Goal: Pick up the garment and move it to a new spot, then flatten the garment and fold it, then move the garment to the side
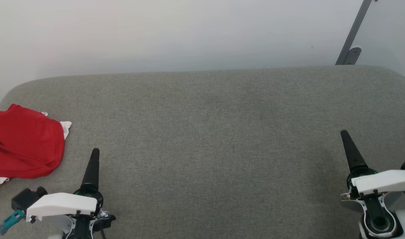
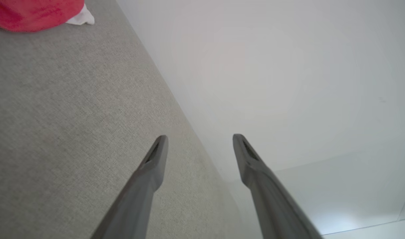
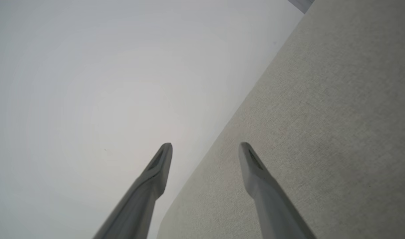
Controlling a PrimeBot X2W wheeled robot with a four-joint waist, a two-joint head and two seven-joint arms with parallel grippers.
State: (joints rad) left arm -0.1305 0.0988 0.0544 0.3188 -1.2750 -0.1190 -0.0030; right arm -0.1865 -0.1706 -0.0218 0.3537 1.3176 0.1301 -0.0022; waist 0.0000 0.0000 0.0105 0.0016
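The red garment (image 1: 25,142) lies bunched at the far left end of the grey bench (image 1: 209,132), near the left claw (image 2: 200,141), which stands spread and empty, as does the right claw (image 3: 205,149) well off to the other side. I'd have the left one pinch a raised fold, not flat cloth. The shirt's left part runs out of sight, so I can't tell how it's folded.

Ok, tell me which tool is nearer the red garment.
Left. The left tool sits open just right of the garment, apart from it; the right tool is open far across the grey cushion, at its opposite end.
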